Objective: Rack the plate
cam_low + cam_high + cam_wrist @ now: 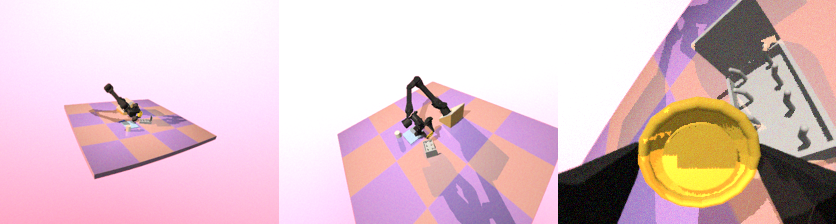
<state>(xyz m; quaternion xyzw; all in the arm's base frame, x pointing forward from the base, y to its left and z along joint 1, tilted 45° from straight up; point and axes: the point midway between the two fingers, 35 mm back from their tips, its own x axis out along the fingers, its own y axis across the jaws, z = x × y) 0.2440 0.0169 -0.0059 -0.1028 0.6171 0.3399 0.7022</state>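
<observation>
The yellow round plate (pixel 430 134) (pixel 140 114) (pixel 700 185) is between the two fingers of my gripper (pixel 430 134) (pixel 699 150), gripped at opposite sides of its rim. It is held in the air, steeply tilted: nearly edge-on in the top view, its round face showing in the exterior view. The small grey dish rack (pixel 429 146) (pixel 145 122) (pixel 770 97) has a tall panel at one end and rows of short curved rails. The plate is beside the rack's other end and above it, apart from the rails as far as the views show. In the wrist view the plate hides the floor behind it.
A light blue square (pixel 411 138) (pixel 133 125) lies near the gripper. A cream cylinder (pixel 397 134) (pixel 128 128) stands beside it. A tan wedge-shaped block (pixel 456 117) (pixel 121 110) is by the arm's base. A small dark blue item (pixel 123 120) lies behind the square.
</observation>
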